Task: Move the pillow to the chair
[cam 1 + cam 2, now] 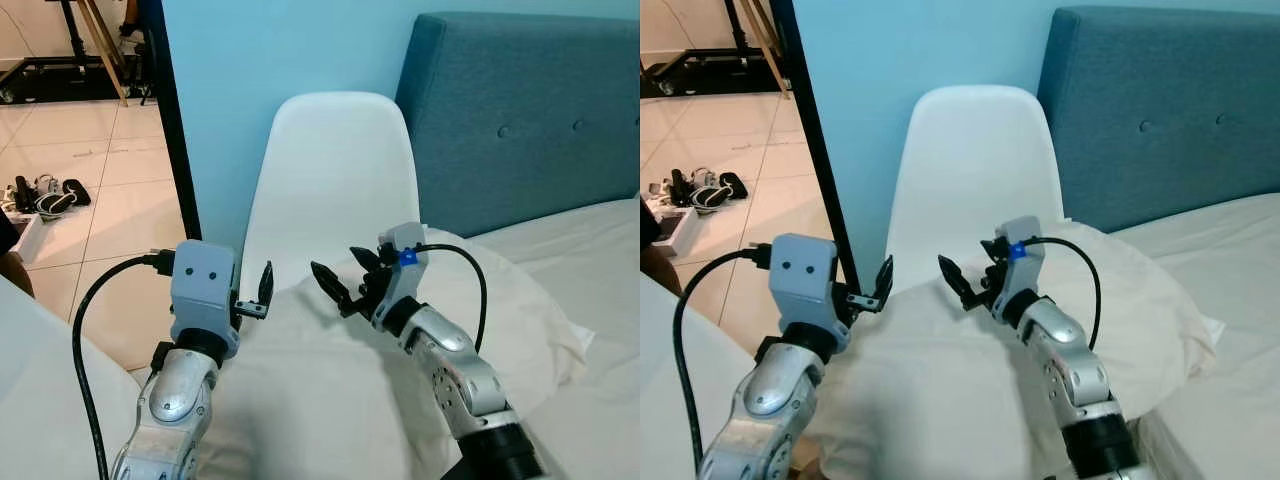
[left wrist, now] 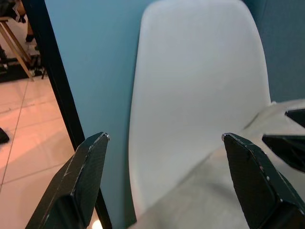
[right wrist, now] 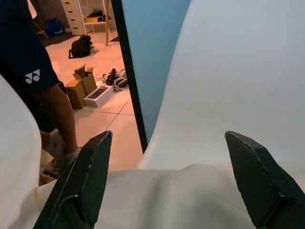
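In the left eye view the large soft white fabric pillow (image 1: 330, 370) lay across the seat of the white moulded plastic chair (image 1: 335, 170), its far edge against the backrest and its other end spilling toward the white-sheeted bed (image 1: 590, 250) beside the blue padded headboard (image 1: 520, 110); its long axis seemed to run from the chair across to the bed, so the placing step looked nearly done, with release under way; the left gripper (image 1: 262, 292) and the right gripper (image 1: 345, 285) hovered just above the pillow, neither closed on anything; in the right eye view the same spread showed, the pillow bulging toward the mattress, so the next move likely called for nudging that end onto the seat or simply drawing both arms back; in the left wrist view the two black fingers (image 2: 81, 183) stood wide apart and empty before the backrest; in the right wrist view the fingers (image 3: 88, 179) were likewise wide and empty over the pillow, with a person's leg (image 3: 57, 114) on the tiled floor (image 3: 114, 124) beyond.
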